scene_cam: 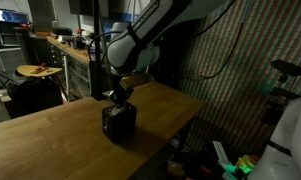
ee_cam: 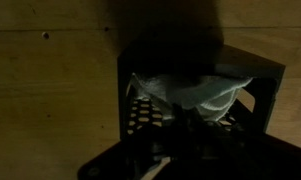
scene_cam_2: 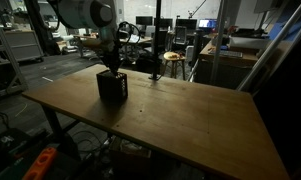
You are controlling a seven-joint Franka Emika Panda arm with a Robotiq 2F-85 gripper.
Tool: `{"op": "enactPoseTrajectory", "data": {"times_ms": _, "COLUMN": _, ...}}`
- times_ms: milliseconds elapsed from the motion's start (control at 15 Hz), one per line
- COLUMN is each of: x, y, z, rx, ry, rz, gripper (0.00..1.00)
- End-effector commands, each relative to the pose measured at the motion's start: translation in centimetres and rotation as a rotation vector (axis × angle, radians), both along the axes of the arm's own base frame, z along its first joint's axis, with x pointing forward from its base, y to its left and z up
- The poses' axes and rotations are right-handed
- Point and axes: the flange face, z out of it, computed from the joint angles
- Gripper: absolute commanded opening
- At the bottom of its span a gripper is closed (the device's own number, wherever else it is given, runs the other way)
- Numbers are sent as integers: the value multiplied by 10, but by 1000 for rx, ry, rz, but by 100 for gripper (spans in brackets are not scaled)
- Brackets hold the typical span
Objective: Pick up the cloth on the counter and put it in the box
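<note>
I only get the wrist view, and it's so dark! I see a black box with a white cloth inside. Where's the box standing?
Observer: The small black square box stands upright on a big brown wooden table, directly under the pale robot arm.
Operator: Is my gripper inside it?
Observer: The black Robotiq gripper hangs straight down at the box's open top. Its jaws are shut.
</note>
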Motion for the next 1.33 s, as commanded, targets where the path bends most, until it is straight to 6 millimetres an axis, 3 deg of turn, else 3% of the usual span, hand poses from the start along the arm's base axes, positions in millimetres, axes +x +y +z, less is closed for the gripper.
{"op": "enactPoseTrajectory", "data": {"times_ms": 0, "x": 6, "y": -3, "z": -8, "rx": 11, "ry": 5, "rz": -16, "gripper": 4}}
{"op": "enactPoseTrajectory", "data": {"times_ms": 733, "x": 1, "y": 11, "z": -79, "rx": 4, "ry": 125, "rz": -2, "gripper": 4}}
{"op": "enactPoseTrajectory", "data": {"times_ms": 1000, "x": 3, "y": 7, "z": -83, "rx": 9, "ry": 128, "rz": -8, "gripper": 4}}
{"op": "enactPoseTrajectory", "data": {"times_ms": 1267, "x": 0, "y": 3, "z": -72, "rx": 8, "ry": 114, "rz": -12, "gripper": 3}}
